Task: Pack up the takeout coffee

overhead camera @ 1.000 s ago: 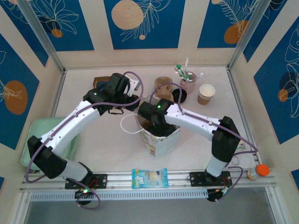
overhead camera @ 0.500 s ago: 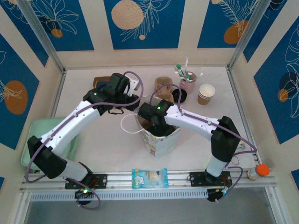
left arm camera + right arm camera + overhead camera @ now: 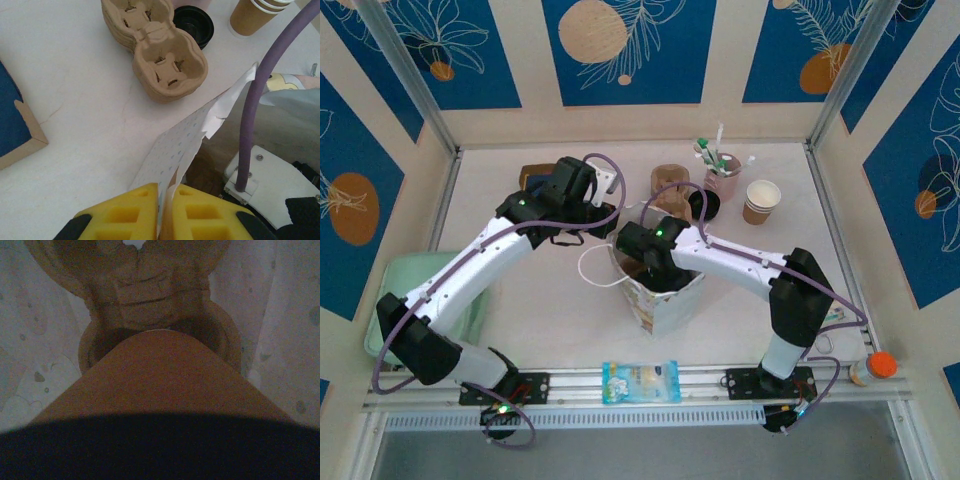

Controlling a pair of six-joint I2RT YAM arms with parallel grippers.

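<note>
A white patterned paper bag (image 3: 670, 300) stands open in the middle of the table. My left gripper (image 3: 165, 187) is shut on the bag's upper edge (image 3: 185, 140) and holds it out. My right gripper (image 3: 650, 266) reaches down into the bag. The takeout coffee (image 3: 160, 375), a kraft-brown cup, fills the right wrist view just under the camera, with its top end in dark shadow. The right fingers are hidden behind it. The cup's base hangs at a round socket of a pulp cup carrier (image 3: 145, 295) lying on the bag's floor.
Behind the bag are a stack of pulp carriers (image 3: 670, 180), a black lid (image 3: 705, 205), a pink cup of stirrers (image 3: 722, 175) and nested brown cups (image 3: 761, 200). A green tray (image 3: 410, 300) lies at the left edge. A snack packet (image 3: 640, 380) lies on the front rail.
</note>
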